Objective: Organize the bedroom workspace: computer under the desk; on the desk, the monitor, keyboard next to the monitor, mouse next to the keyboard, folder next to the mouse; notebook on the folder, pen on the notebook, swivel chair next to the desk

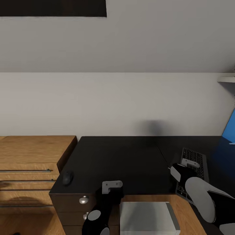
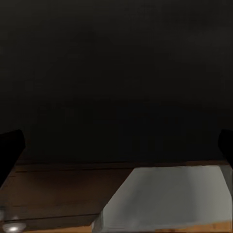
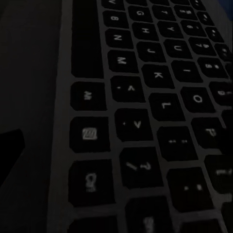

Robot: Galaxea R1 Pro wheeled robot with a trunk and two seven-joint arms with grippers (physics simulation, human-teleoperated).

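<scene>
The black keyboard (image 1: 193, 168) lies at the right of the black desk (image 1: 120, 160), beside the blue monitor (image 1: 230, 130) at the edge of the head view. My right gripper (image 1: 183, 169) hovers close over the keyboard (image 3: 141, 107), open, with one dark fingertip (image 3: 9, 153) at the picture's edge. The black mouse (image 1: 68, 178) sits at the desk's front left corner. My left gripper (image 1: 112, 187) is at the desk's front edge, open and empty (image 2: 116, 145), above the grey computer (image 1: 148, 217) (image 2: 170, 199) on the floor under the desk.
A wooden dresser (image 1: 31, 163) with drawer slats stands against the desk's left side. The desk's own drawers with round metal knobs (image 1: 84, 200) are below the mouse. A white shelf (image 1: 227, 79) juts from the wall at the upper right.
</scene>
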